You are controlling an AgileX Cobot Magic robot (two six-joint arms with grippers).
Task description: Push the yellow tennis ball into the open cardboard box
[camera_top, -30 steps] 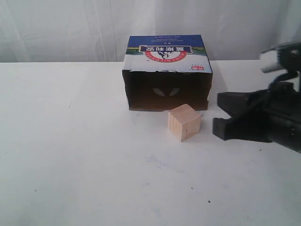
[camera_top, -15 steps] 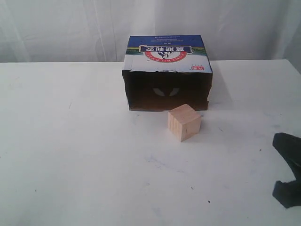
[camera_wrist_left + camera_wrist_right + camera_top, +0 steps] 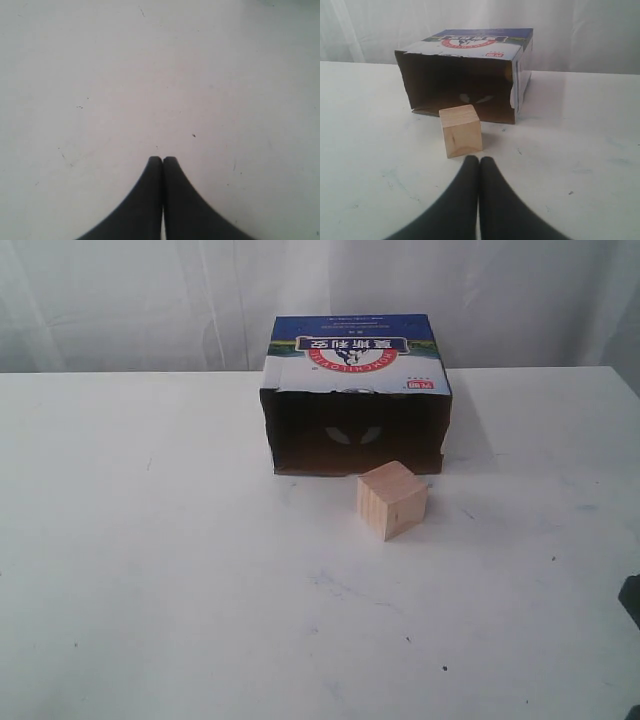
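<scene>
The open cardboard box (image 3: 355,360) lies on its side at the back of the table, and its dark opening (image 3: 462,80) faces me. No yellow tennis ball shows in any view. My right gripper (image 3: 480,159) is shut and empty. It sits well above the table, well back from the pale wooden cube (image 3: 461,130). Only a dark sliver of the right arm (image 3: 633,598) shows at the exterior view's right edge. Shut and empty too, my left gripper (image 3: 163,159) hangs over bare white table.
The wooden cube (image 3: 391,499) stands just in front of the box's opening, toward its right side. A white curtain hangs behind the white table (image 3: 150,570). Two pale hand-hole flaps (image 3: 353,435) show on the box's inner back wall.
The right arm has drawn back from beside the box's right side, down toward the lower right edge of the exterior view, and is almost out of it. Box and cube have not moved.
</scene>
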